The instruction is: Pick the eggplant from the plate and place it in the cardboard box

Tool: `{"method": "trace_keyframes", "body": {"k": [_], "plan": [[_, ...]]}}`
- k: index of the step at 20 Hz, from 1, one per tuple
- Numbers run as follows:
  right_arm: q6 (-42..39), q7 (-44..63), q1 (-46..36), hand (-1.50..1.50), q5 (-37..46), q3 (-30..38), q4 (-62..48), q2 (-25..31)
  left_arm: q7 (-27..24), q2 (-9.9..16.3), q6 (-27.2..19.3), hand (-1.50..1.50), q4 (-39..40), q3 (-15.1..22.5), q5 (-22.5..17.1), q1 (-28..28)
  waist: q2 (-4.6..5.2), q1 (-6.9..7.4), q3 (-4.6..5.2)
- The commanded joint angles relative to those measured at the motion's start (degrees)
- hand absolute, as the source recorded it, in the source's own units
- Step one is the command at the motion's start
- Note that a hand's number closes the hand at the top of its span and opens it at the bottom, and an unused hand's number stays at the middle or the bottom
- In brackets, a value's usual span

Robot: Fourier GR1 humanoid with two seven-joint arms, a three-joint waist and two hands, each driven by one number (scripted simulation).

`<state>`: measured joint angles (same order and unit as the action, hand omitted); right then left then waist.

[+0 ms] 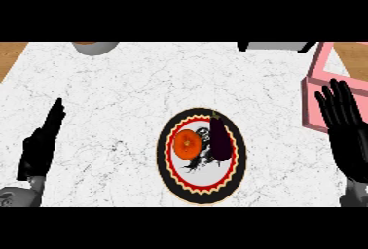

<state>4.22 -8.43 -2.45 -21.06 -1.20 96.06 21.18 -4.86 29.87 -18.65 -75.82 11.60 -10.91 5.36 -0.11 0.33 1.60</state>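
You have a white, grey-veined marble-look counter (pixel 108 97) in front of you, flat and matte, with a wood-toned surface showing past its far corners.

Near edge, left: your left hand (pixel 39 146) is seen edge-on, black, fingers straight and together, pointing toward the far edge; it holds nothing. Near edge, right: your right hand (pixel 345 126) lies palm flat, fingers straight and slightly spread, tips reaching the pink box (pixel 316 82); it holds nothing.

Centre of the counter, nearer the near edge: a round plate (pixel 201 194) with a black rim, a red and cream zigzag band and a white middle bearing a dark print. On it lies the eggplant (pixel 219 138), on the plate's right half. It is dark purple, nearly black, smooth and glossy, elongated and bulbous at the near end, tapering to a thin stem at the far end. Its long axis runs near-to-far, stem pointing toward the far edge. Just beside it on its left sits a round orange fruit (pixel 188 144).

At the right edge, the box has pink walls. At the far edge: a grey rounded object (pixel 96 47) left, a dark block (pixel 273 46) right.
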Motion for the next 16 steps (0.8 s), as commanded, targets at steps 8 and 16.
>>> {"method": "trace_keyframes", "body": {"k": [8,16], "plan": [[-2.3,17.6,-17.1,-1.50,16.6,-2.2,1.7,21.8,-3.9,1.1,12.1,0.00,-7.2,6.6,1.9,10.2,0.37,-0.36,-1.17],[-7.8,5.6,-19.8,-1.50,28.1,-11.1,-1.8,20.6,-3.5,-1.0,12.4,0.00,-10.8,7.4,3.5,7.4,0.11,0.39,-1.58]]}}
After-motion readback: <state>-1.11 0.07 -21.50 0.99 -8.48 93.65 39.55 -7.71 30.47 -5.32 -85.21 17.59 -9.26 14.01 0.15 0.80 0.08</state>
